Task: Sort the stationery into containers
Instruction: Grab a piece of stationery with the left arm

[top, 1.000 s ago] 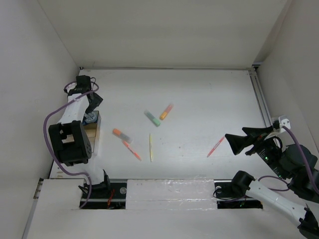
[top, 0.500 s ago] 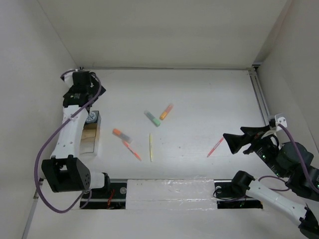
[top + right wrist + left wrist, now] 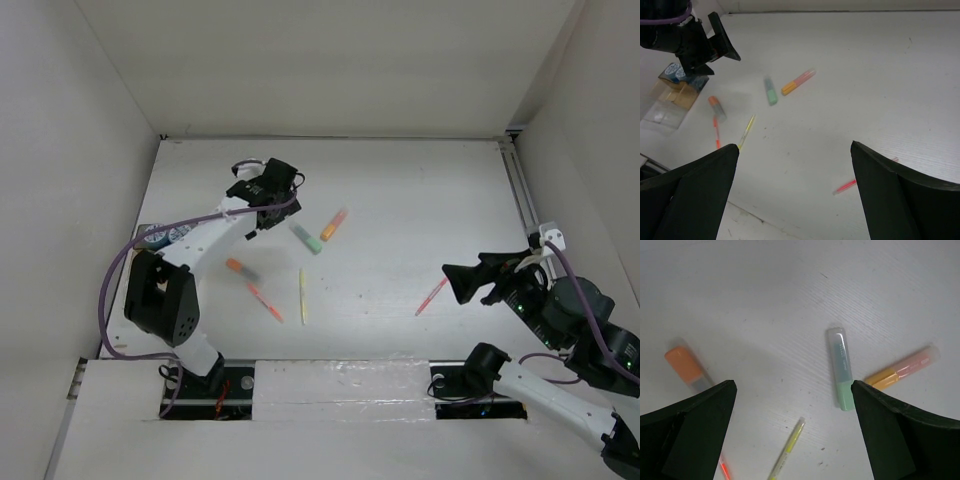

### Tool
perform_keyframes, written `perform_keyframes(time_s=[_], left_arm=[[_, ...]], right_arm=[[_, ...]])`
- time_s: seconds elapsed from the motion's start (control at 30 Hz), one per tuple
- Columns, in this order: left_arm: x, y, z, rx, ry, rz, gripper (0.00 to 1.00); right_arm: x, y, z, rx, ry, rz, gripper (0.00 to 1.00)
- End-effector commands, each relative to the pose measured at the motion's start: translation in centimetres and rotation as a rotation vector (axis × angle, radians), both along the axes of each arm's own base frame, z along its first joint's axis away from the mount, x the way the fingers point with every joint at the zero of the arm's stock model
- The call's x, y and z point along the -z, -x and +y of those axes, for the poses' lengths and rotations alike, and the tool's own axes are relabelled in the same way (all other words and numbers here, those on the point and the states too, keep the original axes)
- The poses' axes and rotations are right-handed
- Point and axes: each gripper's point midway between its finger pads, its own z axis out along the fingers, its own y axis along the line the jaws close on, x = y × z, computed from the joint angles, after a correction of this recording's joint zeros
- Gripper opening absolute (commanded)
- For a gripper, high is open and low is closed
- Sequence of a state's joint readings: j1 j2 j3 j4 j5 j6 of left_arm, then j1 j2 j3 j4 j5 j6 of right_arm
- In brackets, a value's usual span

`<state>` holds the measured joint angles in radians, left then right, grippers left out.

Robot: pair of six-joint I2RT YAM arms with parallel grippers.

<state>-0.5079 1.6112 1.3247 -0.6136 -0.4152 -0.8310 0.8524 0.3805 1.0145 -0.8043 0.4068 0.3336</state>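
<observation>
Left gripper (image 3: 792, 388) has swung from the tray (image 3: 662, 112) out to the loose highlighters.
Jaws wide apart; the green-grey highlighter (image 3: 840, 368) lies flat just ahead. Height is hard to judge, so lower slowly across its narrow width, clear of the orange highlighter (image 3: 902, 368) beside it.

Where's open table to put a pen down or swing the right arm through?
Bare: the wide stretch between the orange highlighter and the right-hand rail, beyond the pink pen; also the gap between the yellow pen and pink pen. Crowded: centre-left, around the green highlighter near the left gripper.
</observation>
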Motion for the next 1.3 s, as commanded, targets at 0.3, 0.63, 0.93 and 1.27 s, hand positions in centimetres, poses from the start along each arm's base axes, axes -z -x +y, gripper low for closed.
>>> perform_keyframes(time_s=[0.3,0.63,0.93,1.27], left_arm=[[3.3,5.1,6.1,-0.386,0.099,0.014,1.0],[7.2,5.9,10.3,-0.484,0.111,0.063,1.0],[9.2,6.0,9.9,-0.472,0.1,0.117,0.87],[11.6,6.9,10.4,-0.495,0.065,0.168,0.8]], right_arm=[[-1.4,0.3,-0.3,-0.002,-0.042,-0.035,1.0],[-1.6,0.7,-0.3,-0.023,-0.052,-0.051,1.0],[-1.7,0.8,-0.4,-0.023,-0.059,-0.057,1.0],[-1.8,1.0,-0.6,-0.023,-0.066,-0.063,1.0]])
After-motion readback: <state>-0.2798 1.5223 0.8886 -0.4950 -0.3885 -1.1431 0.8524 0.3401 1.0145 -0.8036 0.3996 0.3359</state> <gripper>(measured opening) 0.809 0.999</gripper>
